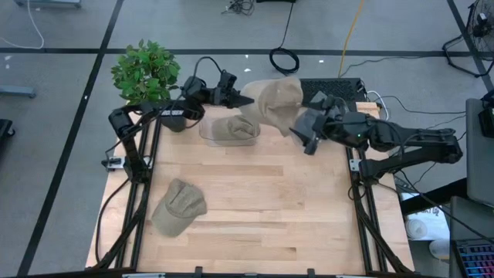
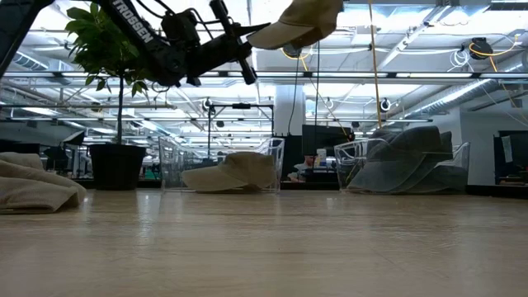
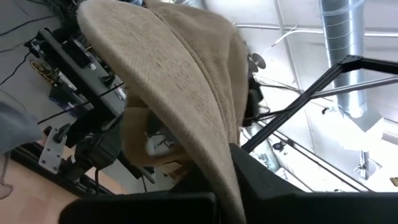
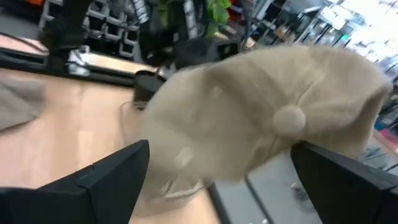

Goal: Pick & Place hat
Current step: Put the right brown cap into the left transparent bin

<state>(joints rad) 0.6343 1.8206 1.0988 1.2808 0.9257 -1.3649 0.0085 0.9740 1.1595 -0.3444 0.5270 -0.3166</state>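
A tan cap (image 1: 279, 100) hangs high over the table's far edge, above the gap between two clear bins. My left gripper (image 1: 245, 99) is shut on its brim; the low view shows that gripper (image 2: 252, 45) with the cap (image 2: 301, 21) raised well above the table. My right gripper (image 1: 305, 131) is open just right of the cap. In the right wrist view its fingers (image 4: 118, 171) stand on either side of the crown (image 4: 261, 118). A second tan cap (image 1: 179, 207) lies flat on the table near the left front. My left gripper pinches the cap's brim (image 3: 211, 134) between its two fingers (image 3: 261, 183), coming roughly level from the table's left. The cap is lifted clear of everything, and its crown reaches out beyond the fingertips toward the right arm. My right gripper: whether its open fingers touch the crown I cannot tell.
A clear bin (image 1: 230, 130) at the far middle holds another tan cap (image 2: 231, 173). A second clear bin (image 2: 404, 161) at the far right holds grey caps. A potted plant (image 1: 145, 71) stands at the far left corner. The middle and near right of the wooden table (image 1: 293, 208) are bare.
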